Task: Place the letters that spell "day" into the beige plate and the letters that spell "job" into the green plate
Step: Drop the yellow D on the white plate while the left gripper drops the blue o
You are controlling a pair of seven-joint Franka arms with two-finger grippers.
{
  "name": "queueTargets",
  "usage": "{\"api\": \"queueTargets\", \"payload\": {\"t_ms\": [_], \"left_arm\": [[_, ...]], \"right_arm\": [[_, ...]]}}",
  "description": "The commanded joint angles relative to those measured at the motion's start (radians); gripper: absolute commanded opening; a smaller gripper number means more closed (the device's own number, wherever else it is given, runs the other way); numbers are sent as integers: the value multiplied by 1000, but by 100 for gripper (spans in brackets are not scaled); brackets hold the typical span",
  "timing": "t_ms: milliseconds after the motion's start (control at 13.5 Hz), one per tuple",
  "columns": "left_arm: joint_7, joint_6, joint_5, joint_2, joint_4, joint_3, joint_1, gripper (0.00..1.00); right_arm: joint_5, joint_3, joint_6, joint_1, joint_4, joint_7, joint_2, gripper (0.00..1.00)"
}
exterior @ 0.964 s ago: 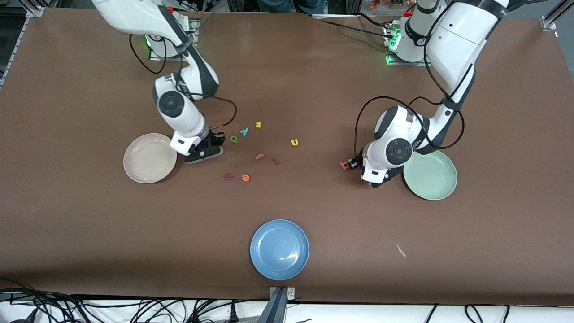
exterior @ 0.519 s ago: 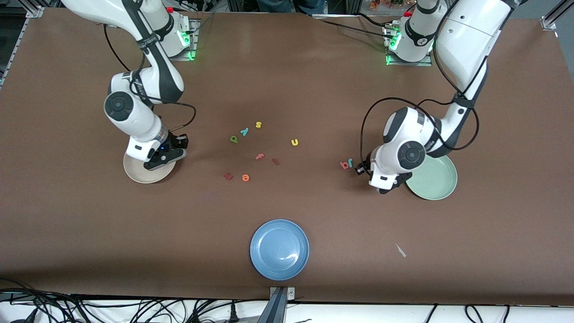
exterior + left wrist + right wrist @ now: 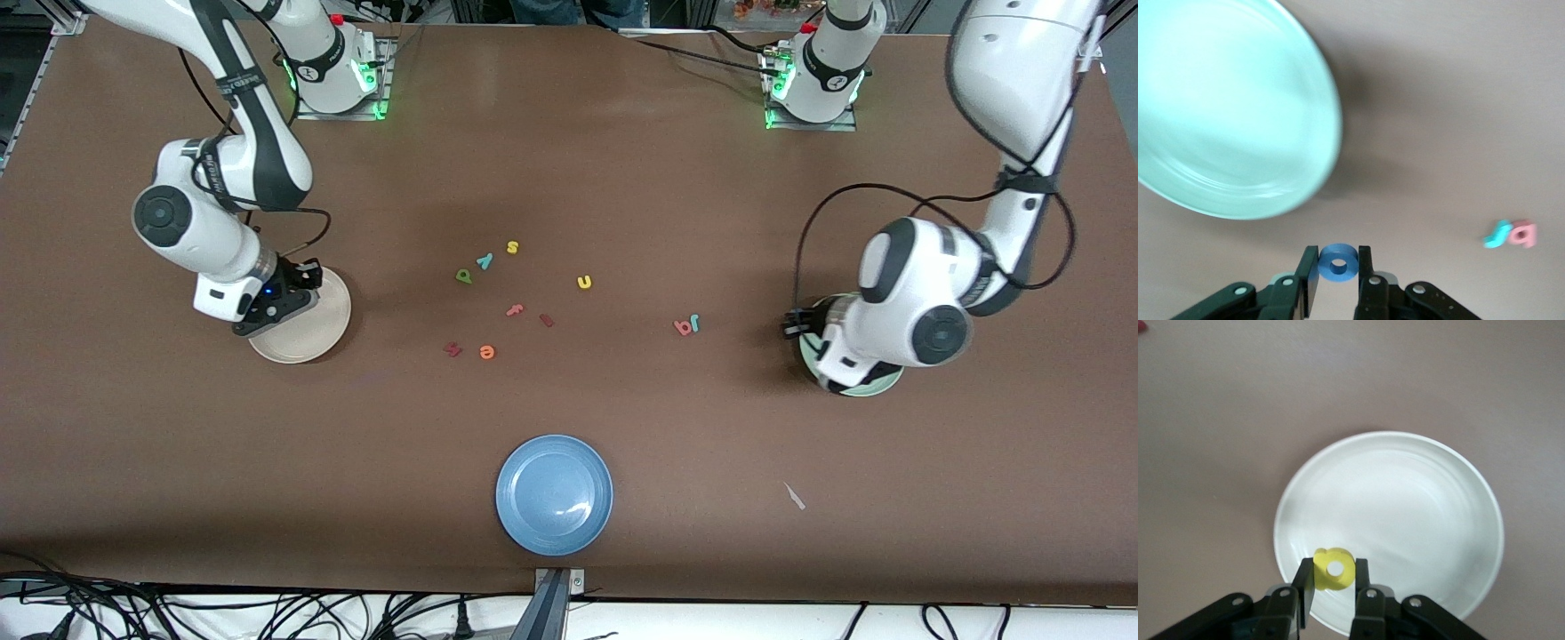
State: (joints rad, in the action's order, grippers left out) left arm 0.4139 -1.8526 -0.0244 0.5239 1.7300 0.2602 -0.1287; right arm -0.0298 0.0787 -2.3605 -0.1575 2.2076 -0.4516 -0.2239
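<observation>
We see the right gripper [image 3: 1333, 581] pinching the yellow a [image 3: 1333, 569] over the beige plate [image 3: 311, 333]. The green d [image 3: 464, 276] and teal y [image 3: 484, 260] lie mid-table; the red b [image 3: 683, 327] and teal j [image 3: 695, 323] touch nearer the left arm's end. The left gripper [image 3: 1338, 267] clamps the blue o [image 3: 1338, 263] at the green plate's [image 3: 1218, 113] rim.
</observation>
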Motion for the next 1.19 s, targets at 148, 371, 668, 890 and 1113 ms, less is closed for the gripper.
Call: {"api": "queueTargets", "payload": {"t_ms": [148,371,668,890,1113], "left_arm": [[-176,-41,93,36,14,1,-101,36],[-176,-100,92,44,5,2,-109,88],[-5,-109,-4,45,-21,11,-31,92],[279,-180,-11,50,-30,11,59,92],[435,-230,-8,71,-32,11,148,92]], "right_arm": [[14,32,15,21,34,-81,41,26],[14,32,15,21,34,-81,41,30],[14,32,17,21,34,-81,40,38],[14,32,17,21,34,-79,40,45],[14,30,15,21,32,-61,35,49]]}}
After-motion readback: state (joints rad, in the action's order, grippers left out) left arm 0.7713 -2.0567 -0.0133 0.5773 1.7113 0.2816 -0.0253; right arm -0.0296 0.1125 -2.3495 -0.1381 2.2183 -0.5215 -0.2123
